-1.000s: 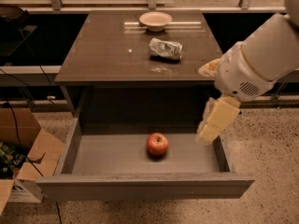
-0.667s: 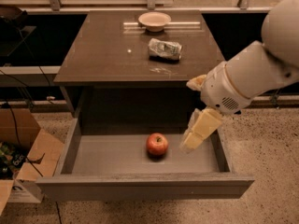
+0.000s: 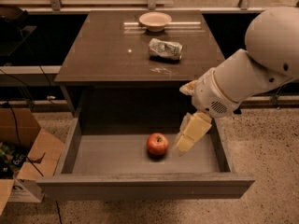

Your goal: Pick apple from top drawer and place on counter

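Note:
A small red apple lies on the grey floor of the open top drawer, about at its middle. The drawer is pulled out below the dark-brown counter. My gripper hangs inside the drawer just right of the apple, close beside it and slightly above the floor, pointing down and left. The white arm comes in from the right.
On the counter stand a pale round bowl at the back and a silver-green foil snack bag in front of it. An open cardboard box sits on the floor at the left. Speckled floor lies to the right.
My gripper has moved left and down across the drawer, from near its right wall to right beside the apple. The apple has not moved.

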`<control>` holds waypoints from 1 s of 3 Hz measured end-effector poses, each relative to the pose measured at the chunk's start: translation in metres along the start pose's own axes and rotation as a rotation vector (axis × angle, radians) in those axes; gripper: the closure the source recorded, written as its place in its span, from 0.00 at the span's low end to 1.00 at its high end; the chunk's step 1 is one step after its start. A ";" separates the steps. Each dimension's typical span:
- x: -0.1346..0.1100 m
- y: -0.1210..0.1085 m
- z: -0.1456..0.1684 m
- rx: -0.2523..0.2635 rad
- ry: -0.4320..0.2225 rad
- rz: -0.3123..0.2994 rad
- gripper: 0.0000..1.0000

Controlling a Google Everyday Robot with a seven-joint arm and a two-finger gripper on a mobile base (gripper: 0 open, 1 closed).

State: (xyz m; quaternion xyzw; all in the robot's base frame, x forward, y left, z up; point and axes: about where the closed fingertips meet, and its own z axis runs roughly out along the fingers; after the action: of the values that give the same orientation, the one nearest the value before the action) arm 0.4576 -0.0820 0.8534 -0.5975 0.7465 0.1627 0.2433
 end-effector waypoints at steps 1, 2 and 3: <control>0.001 0.006 0.048 -0.069 -0.006 0.023 0.00; 0.011 0.006 0.104 -0.110 -0.060 0.070 0.00; 0.019 -0.007 0.133 -0.101 -0.112 0.116 0.00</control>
State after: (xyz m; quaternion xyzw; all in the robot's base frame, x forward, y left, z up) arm 0.4836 -0.0282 0.7327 -0.5548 0.7559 0.2470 0.2446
